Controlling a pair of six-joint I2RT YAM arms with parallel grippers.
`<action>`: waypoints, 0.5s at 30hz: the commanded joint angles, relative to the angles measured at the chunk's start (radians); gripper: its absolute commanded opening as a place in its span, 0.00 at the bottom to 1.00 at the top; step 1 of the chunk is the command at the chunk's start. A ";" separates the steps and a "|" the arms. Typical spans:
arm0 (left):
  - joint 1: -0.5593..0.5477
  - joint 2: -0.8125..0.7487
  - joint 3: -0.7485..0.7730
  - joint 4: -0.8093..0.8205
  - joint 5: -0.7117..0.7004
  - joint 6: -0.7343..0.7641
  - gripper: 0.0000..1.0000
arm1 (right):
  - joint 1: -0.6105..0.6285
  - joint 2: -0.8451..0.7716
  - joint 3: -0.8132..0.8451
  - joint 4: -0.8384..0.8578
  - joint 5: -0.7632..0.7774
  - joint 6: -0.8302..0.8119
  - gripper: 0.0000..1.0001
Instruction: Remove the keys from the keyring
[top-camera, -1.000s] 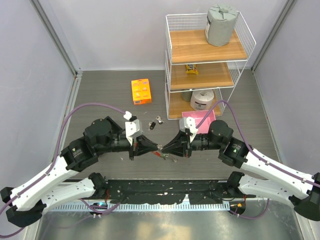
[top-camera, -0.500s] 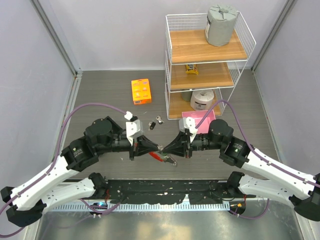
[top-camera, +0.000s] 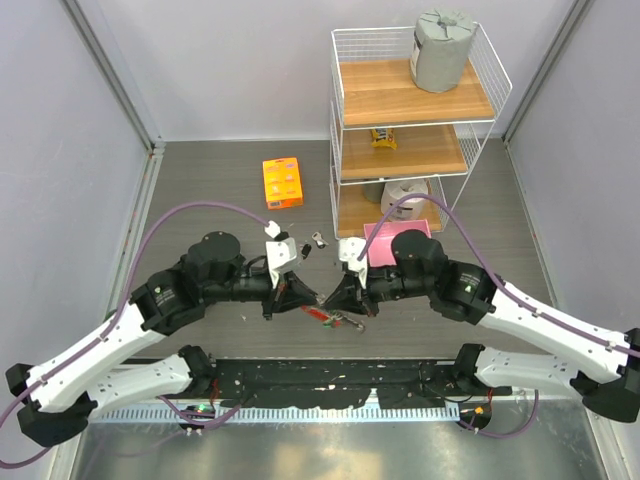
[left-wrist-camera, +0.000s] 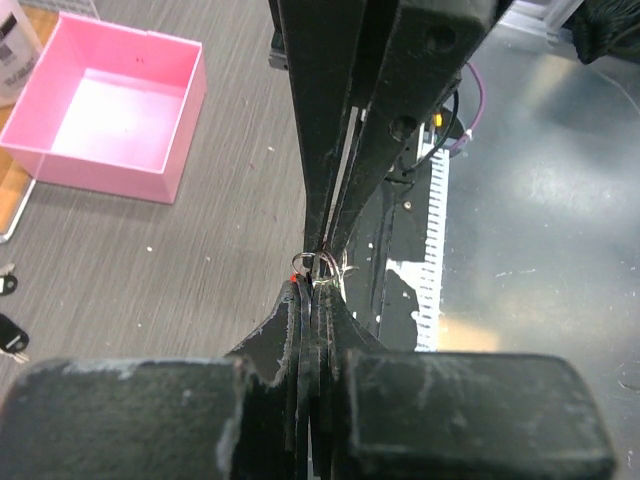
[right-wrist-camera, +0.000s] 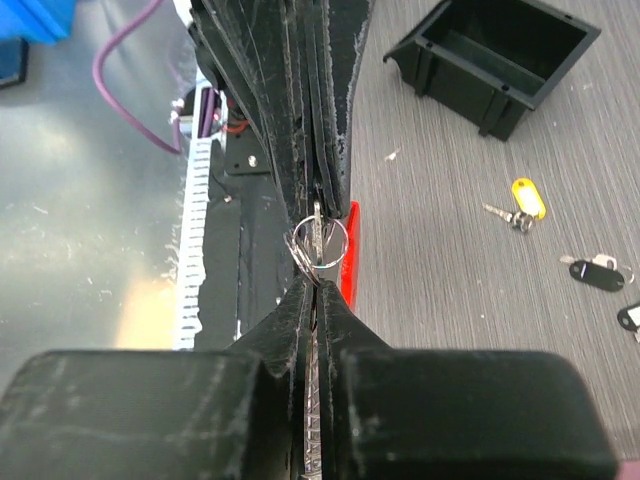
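Observation:
The keyring (right-wrist-camera: 318, 240), a thin silvery ring with a red strap fob (right-wrist-camera: 349, 255), hangs between my two gripper tips well above the table. My left gripper (left-wrist-camera: 318, 285) is shut on the ring (left-wrist-camera: 312, 265) from one side. My right gripper (right-wrist-camera: 318, 285) is shut on a silvery key blade (right-wrist-camera: 317, 400) that still hangs on the ring. In the top view the tips meet at the table's near middle (top-camera: 321, 298), with the fob (top-camera: 316, 312) and hanging keys (top-camera: 347, 320) below. Loose keys (top-camera: 305, 250) lie behind; one has a yellow tag (right-wrist-camera: 524, 200).
An orange box (top-camera: 283, 182) lies at the back. A white wire shelf rack (top-camera: 410, 130) stands at the back right, with a pink tray (left-wrist-camera: 110, 105) in front of it. A black bin (right-wrist-camera: 495, 55) shows in the right wrist view. Dark-headed keys (right-wrist-camera: 595, 272) lie loose.
Both arms have pushed in towards the middle; the right wrist has shifted left and the left wrist right. The tips stay together on the keyring, the fob hanging below.

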 joint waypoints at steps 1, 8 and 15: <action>0.001 0.043 0.059 -0.050 -0.069 0.036 0.00 | 0.075 0.061 0.124 -0.127 0.094 -0.075 0.05; 0.001 0.112 0.082 -0.105 -0.094 0.027 0.00 | 0.173 0.158 0.210 -0.234 0.211 -0.149 0.05; 0.001 0.151 0.087 -0.108 -0.103 -0.001 0.00 | 0.188 0.149 0.198 -0.216 0.237 -0.166 0.14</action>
